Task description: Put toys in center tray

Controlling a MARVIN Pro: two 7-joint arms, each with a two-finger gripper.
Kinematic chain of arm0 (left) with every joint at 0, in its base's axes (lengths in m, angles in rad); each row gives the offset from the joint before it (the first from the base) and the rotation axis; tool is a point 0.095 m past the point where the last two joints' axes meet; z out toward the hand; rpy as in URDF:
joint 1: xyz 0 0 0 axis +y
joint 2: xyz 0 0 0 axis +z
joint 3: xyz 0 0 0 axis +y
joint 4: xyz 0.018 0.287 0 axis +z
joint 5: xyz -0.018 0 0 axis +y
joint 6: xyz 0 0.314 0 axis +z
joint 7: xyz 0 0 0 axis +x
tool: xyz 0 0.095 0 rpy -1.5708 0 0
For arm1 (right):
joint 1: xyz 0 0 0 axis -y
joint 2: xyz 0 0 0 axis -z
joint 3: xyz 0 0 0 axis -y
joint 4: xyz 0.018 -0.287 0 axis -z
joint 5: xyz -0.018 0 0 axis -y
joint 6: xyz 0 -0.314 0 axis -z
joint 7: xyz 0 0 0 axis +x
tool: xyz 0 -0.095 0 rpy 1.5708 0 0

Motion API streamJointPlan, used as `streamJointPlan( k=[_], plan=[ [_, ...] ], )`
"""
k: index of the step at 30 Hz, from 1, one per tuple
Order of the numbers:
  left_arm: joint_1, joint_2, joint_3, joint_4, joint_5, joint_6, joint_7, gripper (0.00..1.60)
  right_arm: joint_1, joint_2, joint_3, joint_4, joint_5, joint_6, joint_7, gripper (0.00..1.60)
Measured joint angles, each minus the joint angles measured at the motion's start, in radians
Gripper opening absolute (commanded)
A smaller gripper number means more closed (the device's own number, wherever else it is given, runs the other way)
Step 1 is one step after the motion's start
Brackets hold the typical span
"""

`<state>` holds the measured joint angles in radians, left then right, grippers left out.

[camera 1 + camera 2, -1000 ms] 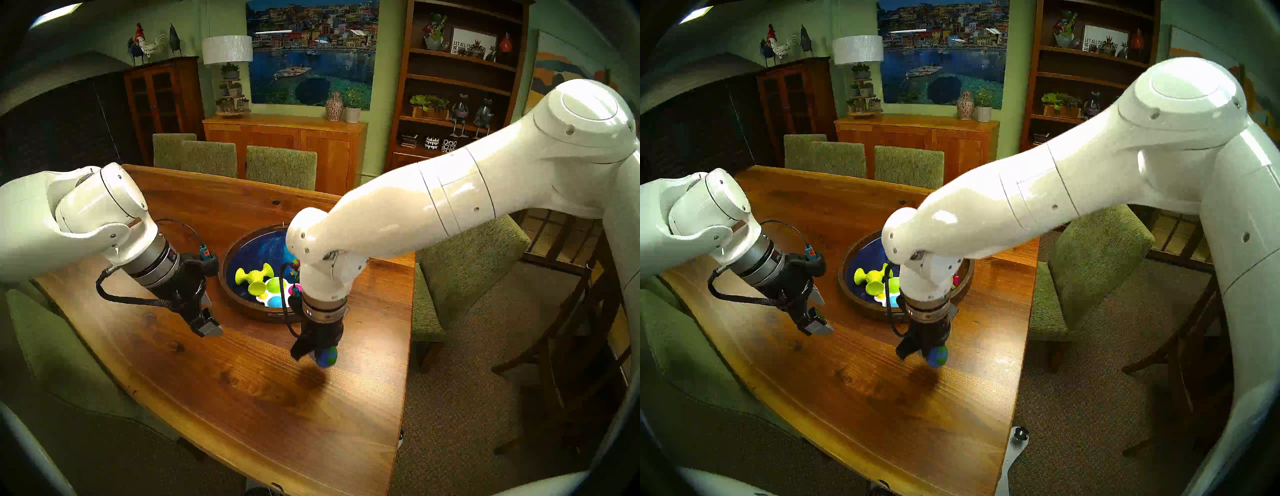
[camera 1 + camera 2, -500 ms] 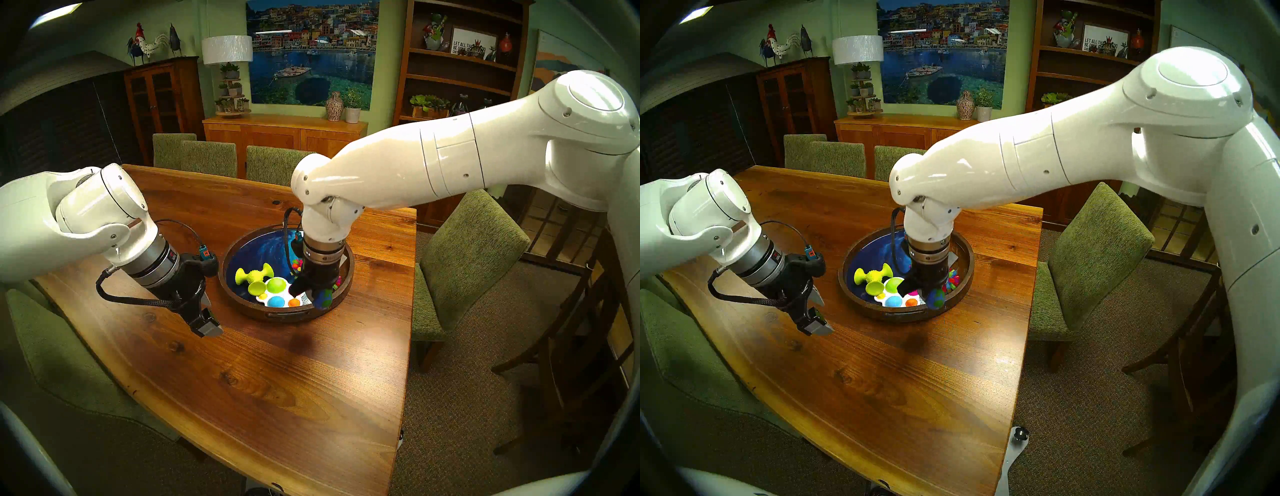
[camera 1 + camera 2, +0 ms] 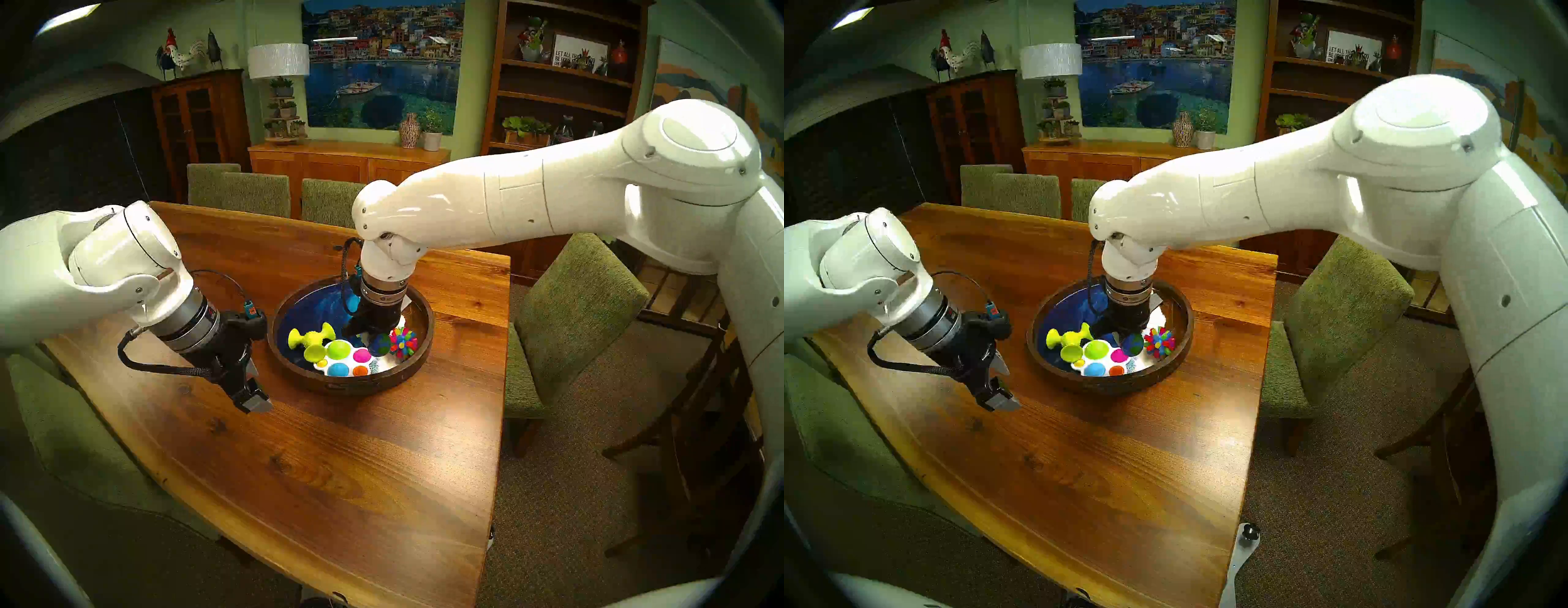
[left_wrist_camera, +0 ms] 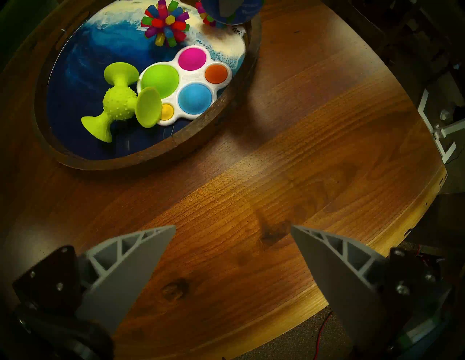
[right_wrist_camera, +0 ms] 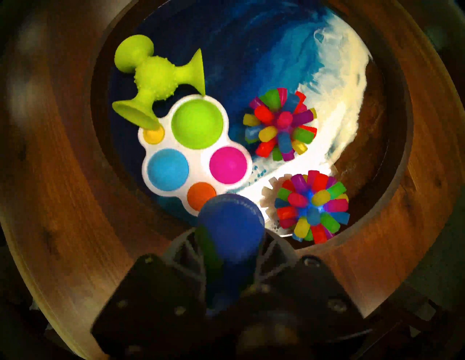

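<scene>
Blue-green globe ball (image 5: pixel 230 221) within right hand (image 5: pixel 230 241)

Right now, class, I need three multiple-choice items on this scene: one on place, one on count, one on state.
1. Where does the lime-green suction toy lie?
A. on the table
B. in the tray
C. on a chair

2. How many coloured bubbles has the white board?
A. three
B. five
C. eight

3. The right hand is:
A. shut on the globe ball
B. open, empty
C. holding a spiky ball

Key: B, inside the wooden rim; B, green, pink, blue, orange, yellow; A, ball between its fingers.
</scene>
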<state>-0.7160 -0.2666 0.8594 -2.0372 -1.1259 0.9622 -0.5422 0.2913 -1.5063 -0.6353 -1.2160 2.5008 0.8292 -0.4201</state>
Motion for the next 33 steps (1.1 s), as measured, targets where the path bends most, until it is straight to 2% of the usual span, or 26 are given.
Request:
streamJointPlan(
  k=[3, 5, 7, 8, 16, 25, 33],
  plan=[
    [0.000, 0.000, 0.001, 0.000, -0.001, 0.000, 0.001, 1.60, -0.029, -0.030, 0.001, 0.052, -0.007, -0.004, 0.016, 0.40],
    [0.000, -0.001, 0.001, 0.000, -0.001, 0.000, 0.002, 1.60, -0.044, -0.045, 0.002, 0.080, -0.011, -0.004, 0.024, 0.46],
    [0.000, -0.001, 0.001, 0.000, -0.002, 0.000, 0.003, 1.60, -0.059, -0.062, 0.002, 0.110, -0.016, -0.004, 0.034, 0.80],
    [0.000, -0.001, 0.001, 0.000, -0.003, 0.000, 0.003, 1.60, -0.067, -0.070, 0.002, 0.127, -0.018, -0.003, 0.040, 1.60],
    [0.000, -0.002, 0.001, 0.000, -0.005, 0.000, 0.005, 1.60, -0.108, -0.120, 0.001, 0.232, -0.036, 0.034, 0.078, 1.60],
    [-0.001, -0.002, 0.002, 0.000, -0.008, 0.000, 0.006, 1.60, -0.127, -0.176, -0.014, 0.371, -0.073, 0.119, 0.144, 1.60],
    [-0.002, -0.002, 0.002, -0.001, -0.009, 0.000, 0.006, 1.60, -0.096, -0.169, -0.055, 0.382, -0.090, 0.132, 0.200, 1.60]
  ],
)
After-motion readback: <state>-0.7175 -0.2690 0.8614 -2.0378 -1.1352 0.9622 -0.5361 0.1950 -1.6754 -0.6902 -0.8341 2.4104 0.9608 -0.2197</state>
